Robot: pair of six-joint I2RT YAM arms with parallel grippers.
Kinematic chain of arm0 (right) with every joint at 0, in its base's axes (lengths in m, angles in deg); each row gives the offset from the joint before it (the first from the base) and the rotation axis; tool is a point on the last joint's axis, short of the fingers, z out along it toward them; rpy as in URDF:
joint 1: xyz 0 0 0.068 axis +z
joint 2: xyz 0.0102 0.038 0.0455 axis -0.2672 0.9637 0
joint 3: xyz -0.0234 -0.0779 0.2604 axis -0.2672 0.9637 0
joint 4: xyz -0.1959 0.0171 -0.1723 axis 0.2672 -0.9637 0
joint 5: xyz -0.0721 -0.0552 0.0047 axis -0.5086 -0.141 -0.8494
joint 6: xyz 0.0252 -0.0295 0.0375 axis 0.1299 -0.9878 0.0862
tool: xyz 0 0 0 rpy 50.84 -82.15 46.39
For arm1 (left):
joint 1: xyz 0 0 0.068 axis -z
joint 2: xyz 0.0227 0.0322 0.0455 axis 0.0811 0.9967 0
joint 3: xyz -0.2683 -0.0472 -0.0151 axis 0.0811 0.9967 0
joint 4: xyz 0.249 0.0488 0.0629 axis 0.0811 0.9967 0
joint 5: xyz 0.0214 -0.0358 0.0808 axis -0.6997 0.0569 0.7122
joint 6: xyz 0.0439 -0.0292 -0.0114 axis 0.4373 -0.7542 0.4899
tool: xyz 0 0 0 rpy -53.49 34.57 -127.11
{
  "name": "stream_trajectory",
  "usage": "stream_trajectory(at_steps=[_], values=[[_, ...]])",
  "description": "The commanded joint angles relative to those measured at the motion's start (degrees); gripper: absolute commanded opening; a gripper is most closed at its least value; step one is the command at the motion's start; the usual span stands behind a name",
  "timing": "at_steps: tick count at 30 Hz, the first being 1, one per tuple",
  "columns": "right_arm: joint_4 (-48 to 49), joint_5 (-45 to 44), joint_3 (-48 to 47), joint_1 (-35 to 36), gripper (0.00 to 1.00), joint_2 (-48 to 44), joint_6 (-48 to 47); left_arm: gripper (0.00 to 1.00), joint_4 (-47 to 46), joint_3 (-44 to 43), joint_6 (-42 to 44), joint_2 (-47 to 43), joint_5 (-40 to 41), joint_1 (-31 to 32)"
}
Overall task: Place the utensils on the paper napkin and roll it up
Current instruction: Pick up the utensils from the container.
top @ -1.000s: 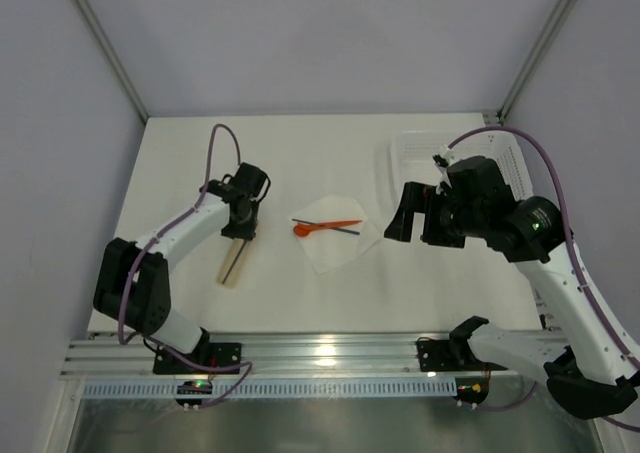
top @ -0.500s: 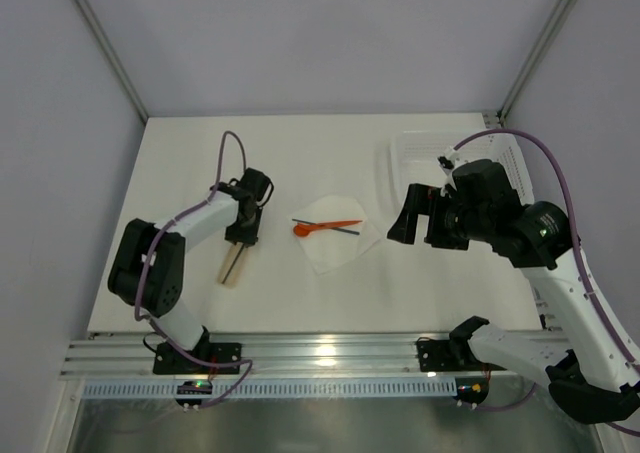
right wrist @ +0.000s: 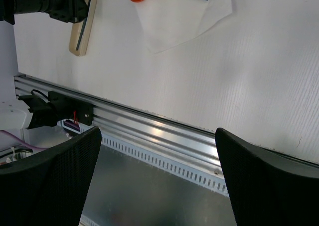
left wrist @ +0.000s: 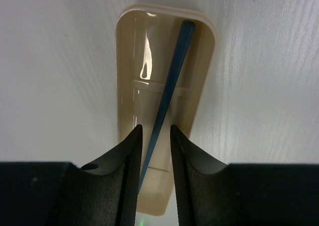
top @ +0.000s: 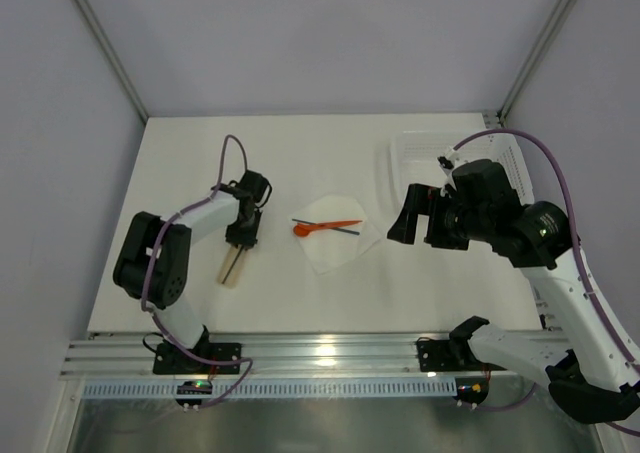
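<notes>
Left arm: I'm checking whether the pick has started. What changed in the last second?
The left gripper lowered onto the beige tray, its elbow swinging inward; open jaws straddle the dark stick, nothing gripped. Right gripper, spoon and napkin stayed put.

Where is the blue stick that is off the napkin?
The stick lies in the beige tray, left of the napkin, between the fingers of the left gripper.

Both arms wear white shells with black joints. A thin purple cable [top: 226, 153] arcs along the left arm [top: 195, 223], and a longer purple lead [top: 550, 163] runs along the right arm [top: 575, 288]. The left hand [left wrist: 155, 136] has smooth, matte black, curved fingers [left wrist: 124, 158]. The right hand [right wrist: 157, 186] has broad black fingers [right wrist: 50, 181] with a fine mesh texture.
</notes>
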State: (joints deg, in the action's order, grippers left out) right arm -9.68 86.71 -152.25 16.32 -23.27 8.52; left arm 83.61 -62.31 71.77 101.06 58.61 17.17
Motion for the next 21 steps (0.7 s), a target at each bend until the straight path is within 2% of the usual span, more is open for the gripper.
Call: stream_trajectory(at_steps=[1, 10, 14, 21], values=[[1.0, -0.4, -1.54, 0.36, 1.0, 0.2, -0.45, 0.3, -1.82, 0.2, 1.06, 1.01, -1.87, -0.73], [1.0, -0.66, -1.46, 0.27, 0.99, 0.12, -0.53, 0.23, -2.61, 1.17, 2.73, 1.98, -5.66, -3.72], [1.09, -0.66, -1.46, 0.36, 0.99, 0.2, -0.53, 0.12, -2.18, 0.91, 2.91, 2.33, -6.01, -4.25], [1.17, -0.49, -1.54, 0.35, 0.99, 0.03, -0.36, 0.04, 1.6, -1.29, 1.86, -0.57, -5.57, -4.25]])
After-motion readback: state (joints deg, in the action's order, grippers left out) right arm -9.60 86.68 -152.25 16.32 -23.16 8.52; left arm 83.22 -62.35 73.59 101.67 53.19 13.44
